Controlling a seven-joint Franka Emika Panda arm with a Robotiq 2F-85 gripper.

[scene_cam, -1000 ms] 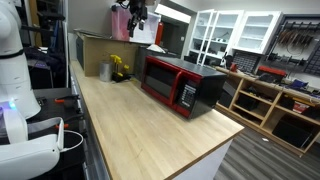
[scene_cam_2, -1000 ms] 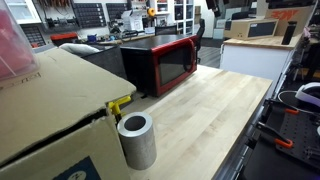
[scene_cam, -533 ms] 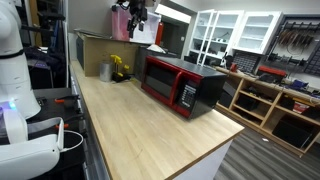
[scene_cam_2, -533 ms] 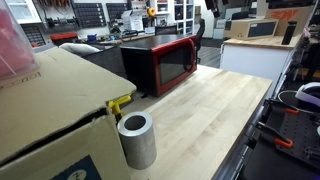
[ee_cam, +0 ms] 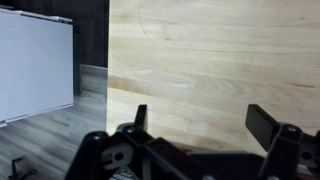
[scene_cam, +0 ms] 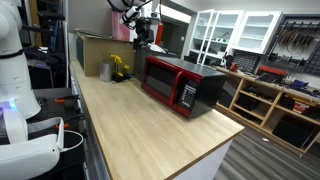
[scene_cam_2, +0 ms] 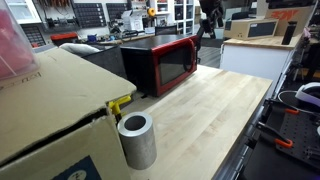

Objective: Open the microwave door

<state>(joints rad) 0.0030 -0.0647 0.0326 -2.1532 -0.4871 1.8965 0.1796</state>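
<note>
Two fingers apart, one microwave

microwave door glossy red | microwave casing black | countertop pale wood

In an exterior view we stand off one end of the counter, a little above it, looking along its length with the microwave at middle distance. In an exterior view from the opposite end we sit low, just behind a cardboard box (it fills our near corner), facing that microwave. Both exterior views share counter, box and microwave. Our wrist view looks steeply down past the gripper onto the counter's edge.
</note>
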